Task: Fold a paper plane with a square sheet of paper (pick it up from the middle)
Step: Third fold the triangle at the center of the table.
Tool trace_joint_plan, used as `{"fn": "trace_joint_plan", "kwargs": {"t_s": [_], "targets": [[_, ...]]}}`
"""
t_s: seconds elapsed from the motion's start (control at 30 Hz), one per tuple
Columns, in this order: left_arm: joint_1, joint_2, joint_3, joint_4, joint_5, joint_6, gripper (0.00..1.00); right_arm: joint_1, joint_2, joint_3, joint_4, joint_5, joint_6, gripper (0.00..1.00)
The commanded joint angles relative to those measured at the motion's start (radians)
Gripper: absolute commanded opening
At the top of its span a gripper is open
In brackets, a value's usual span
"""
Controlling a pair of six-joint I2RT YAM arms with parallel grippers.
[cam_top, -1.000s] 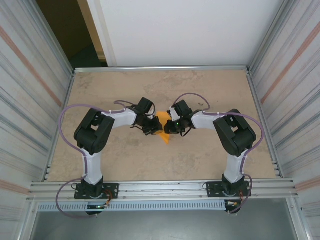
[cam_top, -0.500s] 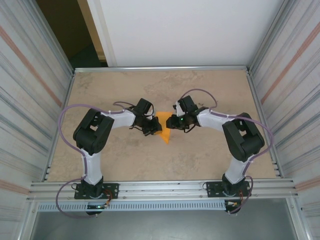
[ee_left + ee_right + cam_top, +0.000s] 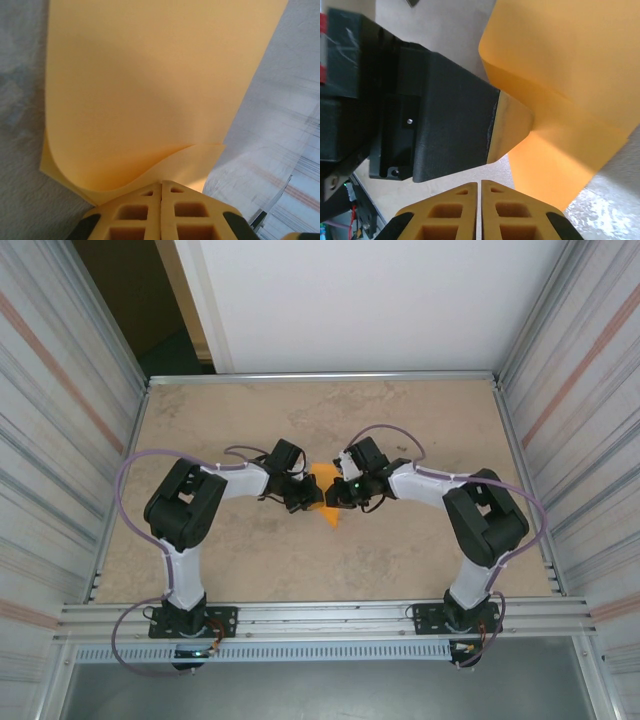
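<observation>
Centre frame: left hand (image 3: 308, 500) pinches the folded orange paper (image 3: 323, 480); right hand (image 3: 333, 498), slightly open, sits just right of it.

Top external: high above the orange sheet (image 3: 330, 512), set back on its near side, facing down over the whole table (image 3: 200, 420). Left wrist: hard up against the sheet from its left. Right wrist: close in from its right. Sheet common to all three.
</observation>
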Motion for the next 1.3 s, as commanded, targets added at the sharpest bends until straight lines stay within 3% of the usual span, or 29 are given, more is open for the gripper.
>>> {"fn": "trace_joint_plan", "kwargs": {"t_s": [0.0,1.0,1.27], "targets": [[0.008,0.027,-0.045,-0.065,-0.079,-0.016,0.08,0.004,0.031,-0.011,0.009,-0.050,0.026,0.08],[0.020,0.008,-0.034,-0.056,-0.048,-0.002,0.08,-0.007,0.171,-0.002,-0.019,-0.081,-0.011,0.06],[0.057,-0.018,0.012,-0.070,0.003,0.102,0.10,-0.012,0.197,0.007,-0.085,-0.039,-0.036,0.06]]}}
